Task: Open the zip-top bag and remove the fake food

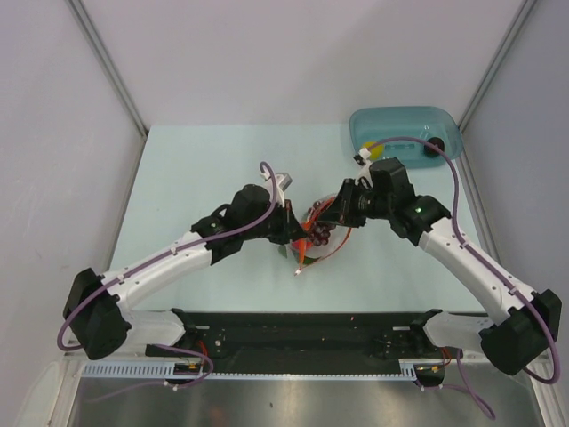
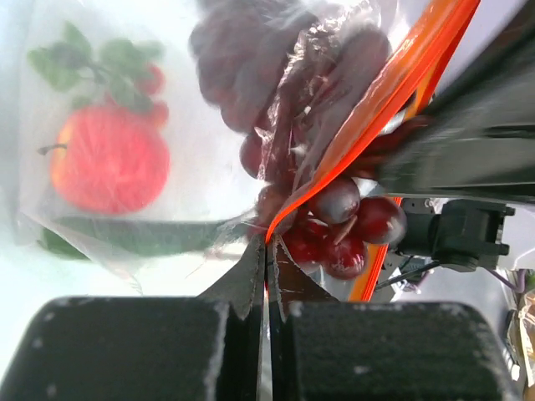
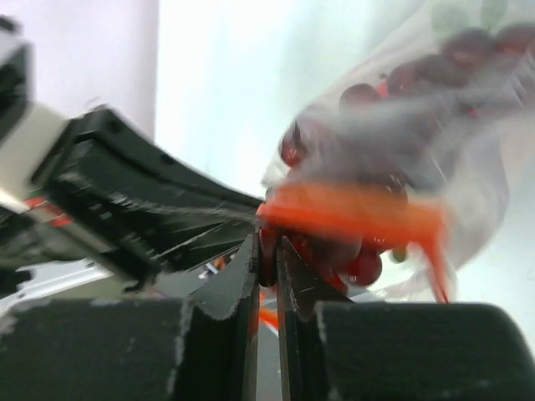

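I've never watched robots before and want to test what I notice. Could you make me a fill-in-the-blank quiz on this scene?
The zip-top bag is pinched by the jaws of ___ arms.
The red round fruit lies ___ the bag.
The teal tray sits at the table's far ___ corner.
Missing words: two; inside; right.

White arm links point(image 1: 164, 262), black joints point(image 1: 93, 313), purple cables point(image 1: 457, 197), green wrist light point(image 1: 415, 211).
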